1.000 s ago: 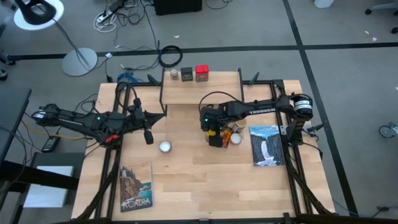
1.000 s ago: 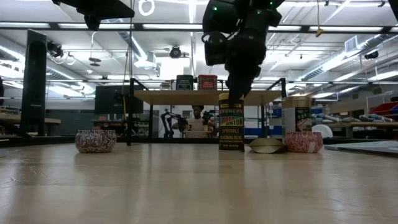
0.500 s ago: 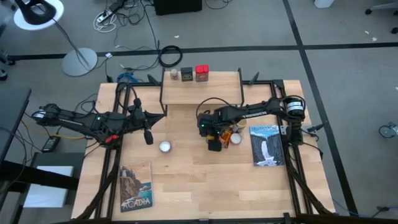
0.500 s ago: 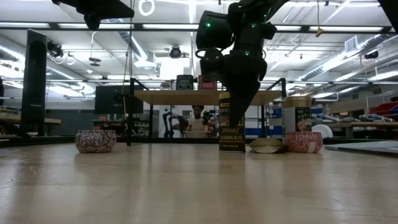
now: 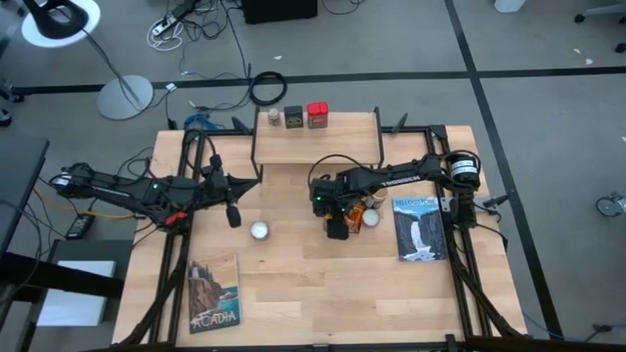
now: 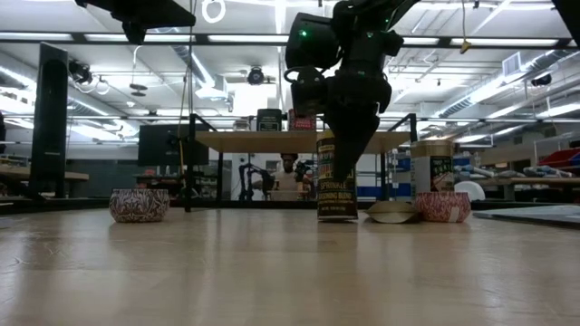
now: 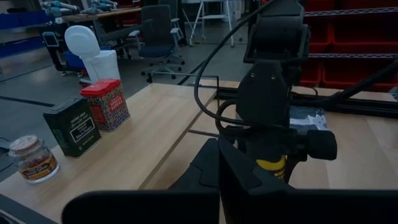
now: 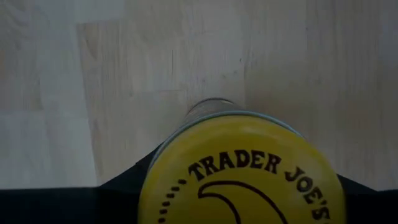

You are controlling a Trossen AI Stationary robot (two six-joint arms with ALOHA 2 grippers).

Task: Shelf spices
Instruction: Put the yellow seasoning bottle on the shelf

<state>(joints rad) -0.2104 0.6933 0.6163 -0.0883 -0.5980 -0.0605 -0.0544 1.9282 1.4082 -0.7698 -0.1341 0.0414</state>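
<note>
My right gripper (image 5: 336,227) is at the table's middle, pointing down, shut on a yellow-topped jar (image 6: 336,188); its lid (image 8: 239,171) shows at the bottom middle of the right wrist view. The shelf (image 5: 318,142) stands at the far edge. On it are a small pale-capped jar (image 7: 34,158), a dark tin (image 7: 71,126) and a red tin (image 7: 106,102). A tan cylindrical jar (image 6: 432,177) stands on the table to the right of the held jar. My left gripper (image 5: 233,213) waits, shut, left of the middle. My right gripper comes at the jar from above, pointing down, with one finger (image 8: 121,180) on either side of its upper part (image 6: 337,149). The jar is upright. Its base (image 6: 336,217) is at table level, and I cannot tell whether it still rests there.
Two small round patterned tins stand on the table, one left and one right of the jar. An orange packet lies beside the right one. Books lie at the near left (image 5: 213,293) and at the right (image 5: 419,228).
My right gripper has come down over the jar's top and moved a little toward the table's near edge. The jar has stayed in place.
</note>
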